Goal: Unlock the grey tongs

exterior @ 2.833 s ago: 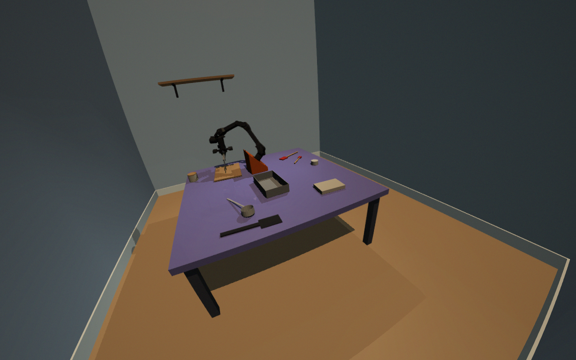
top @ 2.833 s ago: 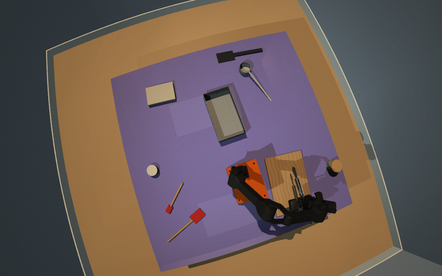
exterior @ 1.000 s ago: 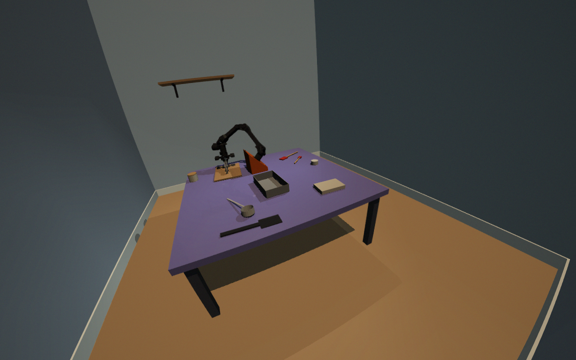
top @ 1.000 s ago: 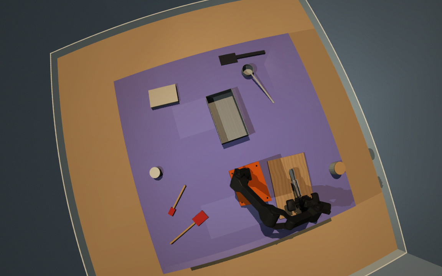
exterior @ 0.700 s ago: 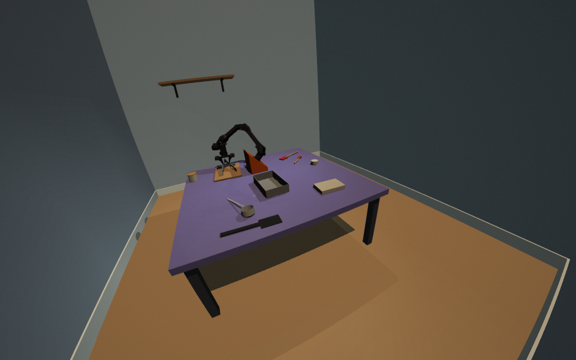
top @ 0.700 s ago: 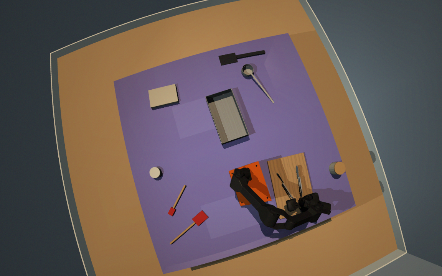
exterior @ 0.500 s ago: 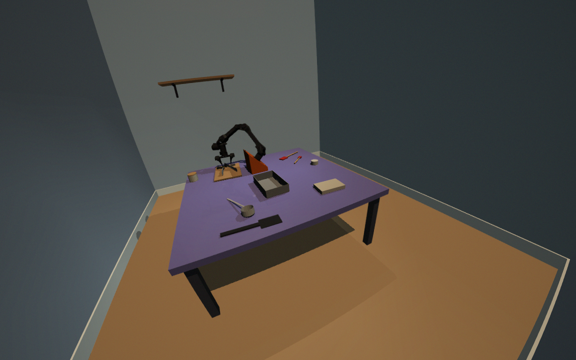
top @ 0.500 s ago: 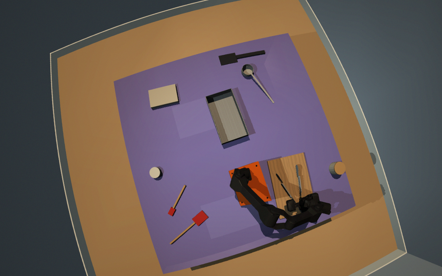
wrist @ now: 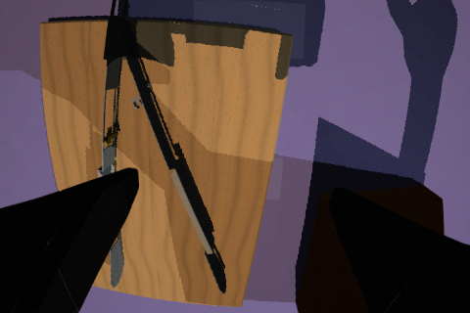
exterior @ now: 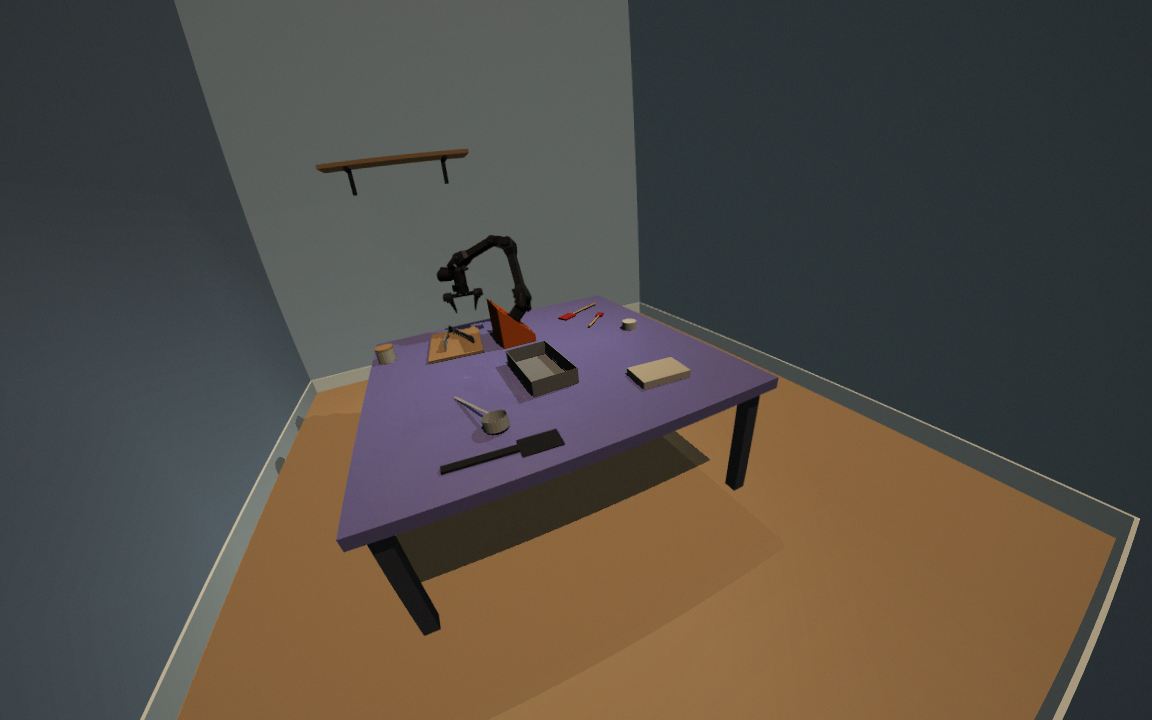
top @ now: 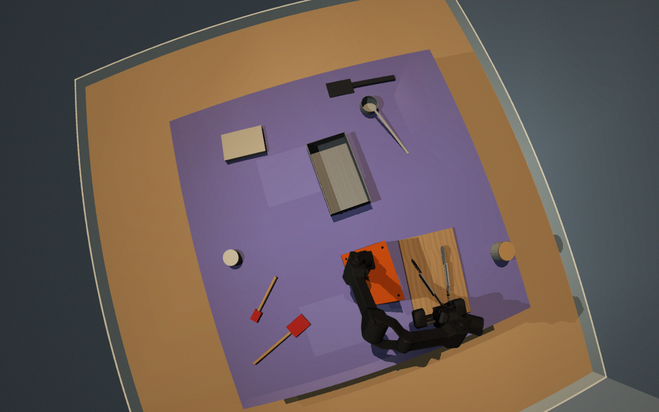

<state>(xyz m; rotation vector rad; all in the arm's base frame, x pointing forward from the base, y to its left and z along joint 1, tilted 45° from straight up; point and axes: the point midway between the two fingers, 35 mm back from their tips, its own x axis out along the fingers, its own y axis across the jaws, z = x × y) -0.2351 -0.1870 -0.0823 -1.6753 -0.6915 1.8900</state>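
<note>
While the tool [exterior: 464, 299] hangs spread wide and holding nothing above the wooden board [top: 432, 245], the grey tongs [top: 436, 279] lie on that board, arms splayed in a V, hinge toward the arm.

Grey tongs [wrist: 164, 151] lie spread open on wooden board [wrist: 222, 98], fingers wide apart above.

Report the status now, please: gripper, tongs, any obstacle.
Gripper open, fingers wide, holding nothing. Grey tongs lying spread open on the wooden board. Roasting tin far off; nothing in the way.
</note>
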